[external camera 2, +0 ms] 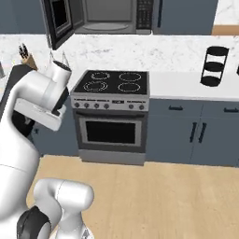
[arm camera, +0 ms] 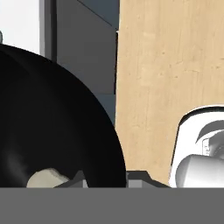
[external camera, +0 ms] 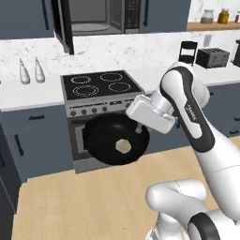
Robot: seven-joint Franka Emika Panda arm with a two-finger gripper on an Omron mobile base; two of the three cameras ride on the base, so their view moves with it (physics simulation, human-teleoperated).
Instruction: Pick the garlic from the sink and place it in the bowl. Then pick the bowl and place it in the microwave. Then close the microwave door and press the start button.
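- Claw (external camera: 138, 125) clamped on the rim of the bowl (external camera: 110, 139), carrying it in the air in front of the oven (external camera 2: 111, 131), below the stove top.
- Garlic (external camera: 123, 146) lying inside the bowl, near its lower edge.
- Microwave (external camera: 105, 16) up above the stove, its door (external camera: 64, 23) swung open to the left.
- Fingertips apparently straddling the rim in the hand view, mostly cut off.

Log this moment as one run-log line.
phase: carrying bowl to microwave | gripper: shut on bowl rim | garlic: in bowl | microwave door: open
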